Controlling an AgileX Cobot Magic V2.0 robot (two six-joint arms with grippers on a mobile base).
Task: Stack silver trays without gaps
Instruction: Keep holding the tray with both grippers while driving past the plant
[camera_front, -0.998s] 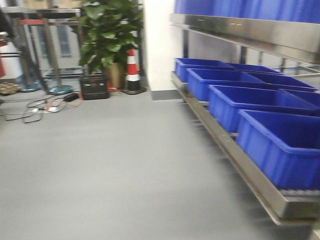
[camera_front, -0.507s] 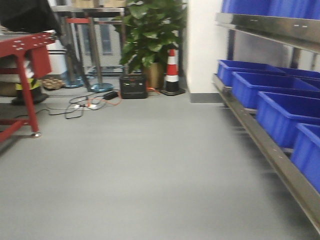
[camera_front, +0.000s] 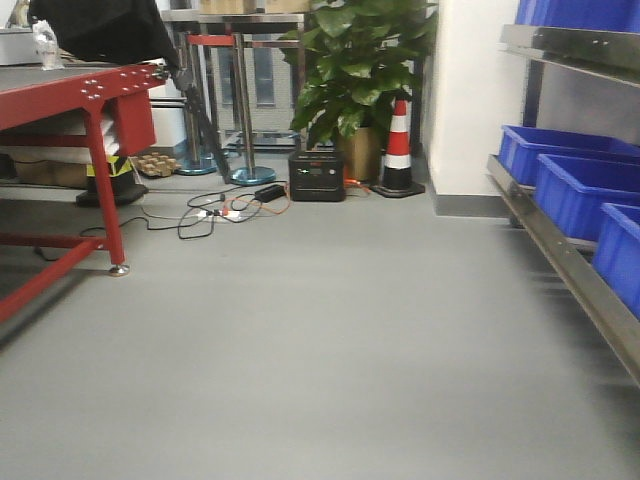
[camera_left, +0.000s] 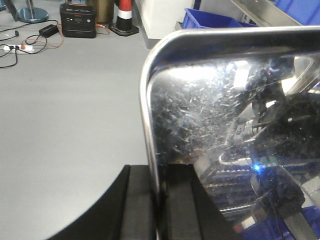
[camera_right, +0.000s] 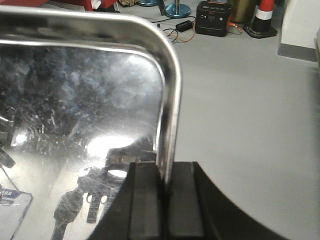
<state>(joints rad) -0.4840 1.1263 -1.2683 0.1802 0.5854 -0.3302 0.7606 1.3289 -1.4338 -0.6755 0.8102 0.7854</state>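
Grey floor (camera_front: 300, 330) runs back to a striped traffic cone (camera_front: 398, 145) by a white wall. Just left of the cone stands a big potted plant (camera_front: 360, 60), with a black power box (camera_front: 317, 177) in front of the plant and loose cables (camera_front: 215, 212) trailing farther left. Well left of the cone is a red table frame (camera_front: 95, 100). To the cone's right, blue bins (camera_front: 575, 185) sit in a row on a steel rack (camera_front: 570, 268).

The left gripper (camera_left: 161, 200) is clamped on a silver tray (camera_left: 225, 115), with the thin left rim pinched between its black fingers (camera_left: 140, 200). The tray is held above the floor, and the cone is far beyond its corner. The right gripper (camera_right: 165, 200) is closed the same way on a right-hand rim of a silver tray (camera_right: 75, 100). This is probably one tray gripped at both sides, though no view shows it whole.
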